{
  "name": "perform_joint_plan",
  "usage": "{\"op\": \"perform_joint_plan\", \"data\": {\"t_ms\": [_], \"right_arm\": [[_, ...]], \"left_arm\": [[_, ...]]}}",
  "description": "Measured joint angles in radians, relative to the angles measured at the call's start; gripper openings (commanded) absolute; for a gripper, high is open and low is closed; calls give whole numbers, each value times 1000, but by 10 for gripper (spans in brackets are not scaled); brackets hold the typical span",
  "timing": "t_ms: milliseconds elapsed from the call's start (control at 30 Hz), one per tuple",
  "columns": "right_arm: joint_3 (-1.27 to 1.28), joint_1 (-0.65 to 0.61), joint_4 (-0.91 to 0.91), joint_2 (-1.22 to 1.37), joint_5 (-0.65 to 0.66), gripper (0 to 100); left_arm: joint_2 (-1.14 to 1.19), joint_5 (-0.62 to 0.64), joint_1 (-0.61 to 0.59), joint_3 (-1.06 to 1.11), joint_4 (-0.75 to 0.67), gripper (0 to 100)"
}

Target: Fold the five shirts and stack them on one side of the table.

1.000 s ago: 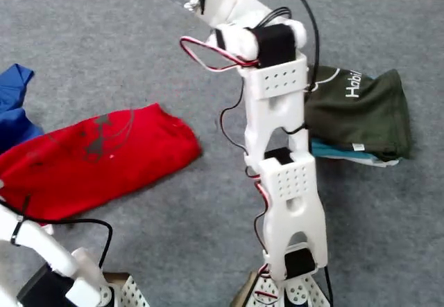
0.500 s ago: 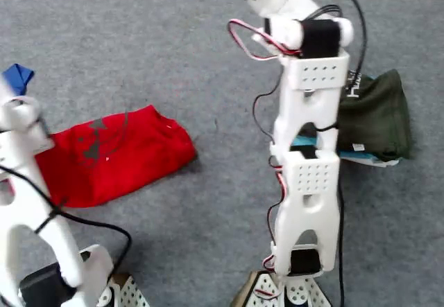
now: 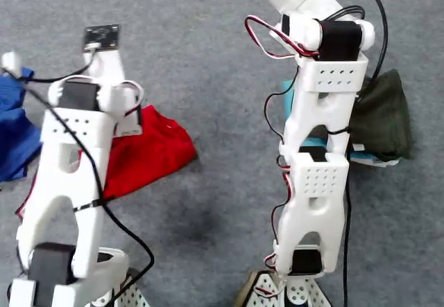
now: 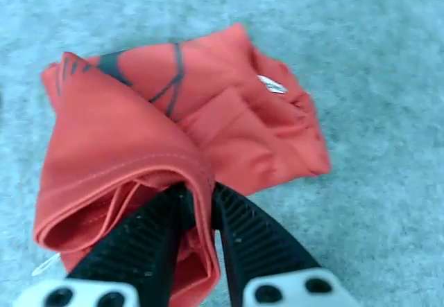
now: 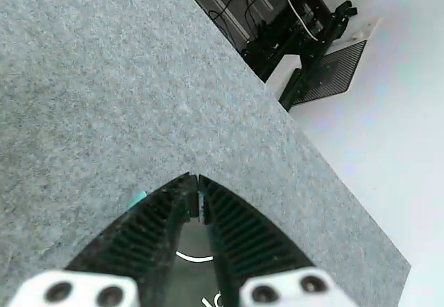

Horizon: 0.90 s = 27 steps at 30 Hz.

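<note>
Right now the left pincer [image 4: 200,195] is clamped on a folded edge of the red shirt [image 4: 208,113], with cloth bunched between its two black fingers. The red shirt lies crumpled on the left half of the grey table [image 3: 208,64], partly under the left arm, and a blue shirt [image 3: 12,130] sits just beside it at the table's left edge. Over on the right side, a dark green shirt [image 3: 381,116] rests on top of a teal shirt [image 3: 368,156], whose edge sticks out underneath. The right arm stretches out alongside that pile. The right pincer [image 5: 196,195] has its fingers drawn together above the table, the tips all but touching. From here I can tell it pinches no cloth.
</note>
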Motion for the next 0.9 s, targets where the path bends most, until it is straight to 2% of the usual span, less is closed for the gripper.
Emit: {"op": "perform_joint_plan", "data": {"t_ms": [300,900], "right_arm": [[0,-5,0,0,0,5],[0,-14,0,0,0,5]], "left_arm": [[155,6,155,-18,-28,18],[385,34,167,-132,-92,18]]}}
